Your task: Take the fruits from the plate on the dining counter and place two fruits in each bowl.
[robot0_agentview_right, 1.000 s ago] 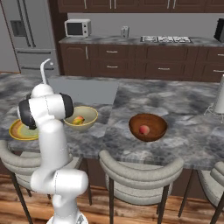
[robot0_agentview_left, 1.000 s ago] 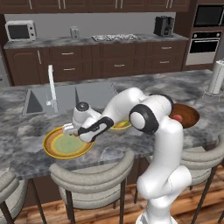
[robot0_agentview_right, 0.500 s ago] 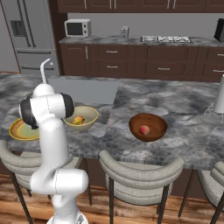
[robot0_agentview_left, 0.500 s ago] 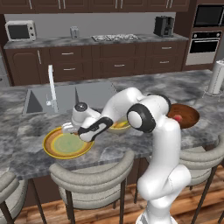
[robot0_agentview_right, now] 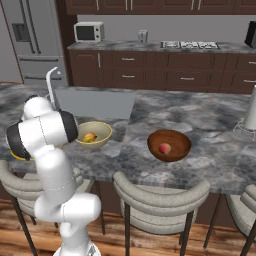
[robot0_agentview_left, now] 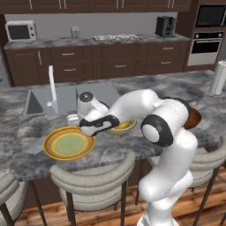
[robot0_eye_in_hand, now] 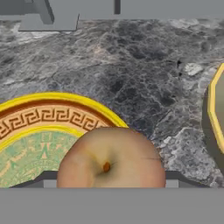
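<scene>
A brownish round fruit (robot0_eye_in_hand: pixel 109 153) sits between my gripper's (robot0_eye_in_hand: pixel 108 180) finger tips, over the right rim of the yellow-rimmed plate (robot0_eye_in_hand: pixel 39 127). In the left base view the gripper (robot0_agentview_left: pixel 86 129) hovers low at the plate's (robot0_agentview_left: pixel 66 145) right edge on the dining counter (robot0_agentview_left: pixel 26 132). The plate's green centre is bare. The cream bowl (robot0_agentview_right: pixel 95 131) holds the banana (robot0_agentview_right: pixel 88 138) and the orange-red fruit (robot0_agentview_right: pixel 92 135). A red fruit (robot0_agentview_right: pixel 164 148) lies in the dark wooden bowl (robot0_agentview_right: pixel 169 145). My arm hides most of both bowls in the left base view.
The inset sink (robot0_agentview_left: pixel 66 98) with its white tap (robot0_agentview_left: pixel 52 88) lies just behind the plate. Grey padded stools (robot0_agentview_left: pixel 92 176) line the counter's near side. A white paper towel roll (robot0_agentview_left: pixel 218 78) stands at the far right of the counter.
The hand has risen with the fruit at the plate's right rim. The fruits in the two bowls lie where they were.
</scene>
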